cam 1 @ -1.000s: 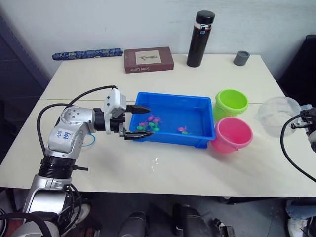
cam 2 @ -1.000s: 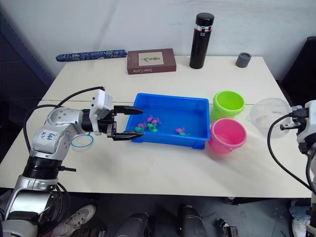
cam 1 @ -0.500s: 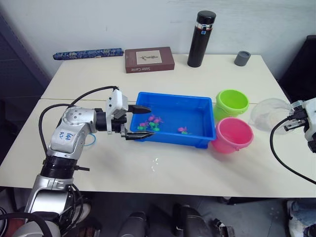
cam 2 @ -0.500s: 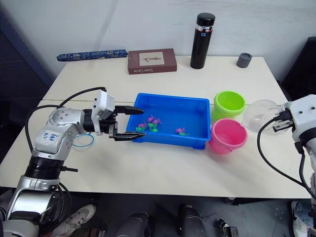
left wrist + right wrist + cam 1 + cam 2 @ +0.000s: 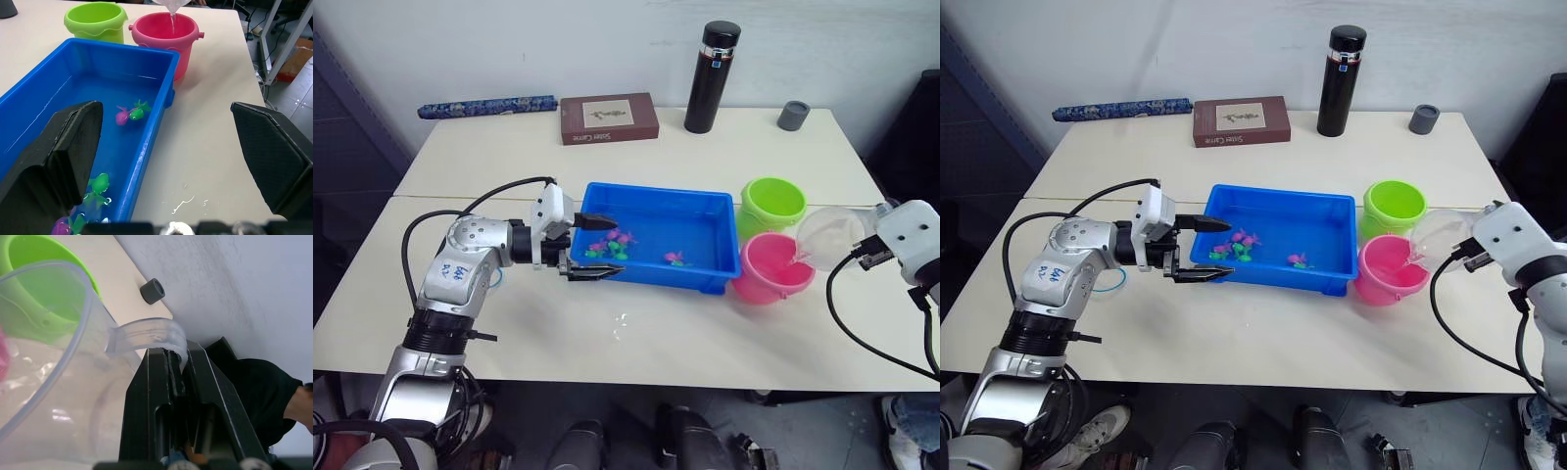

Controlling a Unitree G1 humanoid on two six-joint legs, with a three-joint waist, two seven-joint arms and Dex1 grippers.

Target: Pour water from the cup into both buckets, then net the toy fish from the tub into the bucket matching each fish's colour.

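The desk (image 5: 705, 323) is carrying everything, with a small wet patch (image 5: 621, 326) already lying on it in front of the tub.

The tub (image 5: 700, 277) is sitting mid-desk, shallow water in it. The left gripper (image 5: 594, 249) is hanging at the tub's left end with its jaws wide apart, one finger over the rim, the other outside the wall, gripping nothing. Risk: a big drop of that arm could knock the tub wall and slop water, or shove the tub toward the buckets.

The cup (image 5: 1438, 235) is tilting over the pink bucket (image 5: 771, 266), spout down. The right gripper (image 5: 178, 382) is holding the cup by its handle, jaws clamped on that thin clear loop. The left wrist view is showing a thin stream falling inside the bucket's rim. Risk: the grip is on a slick, narrow handle, so the cup could be twisting in the jaws as it tips, sending the stream past the rim onto the desk. Tipping too far would empty the cup here.

The green bucket (image 5: 773, 203) is standing just behind the pink one, nearly touching. It looks dry inside, judging by the wrist view. Risk: too little water left for it.

The net (image 5: 1105, 281) is lying on the desk under the left forearm, only its blue rim visible. Risk: the arm could press or drag it if lowered.

The toy fish (image 5: 130, 114), pink and green, are floating in the tub, none netted yet
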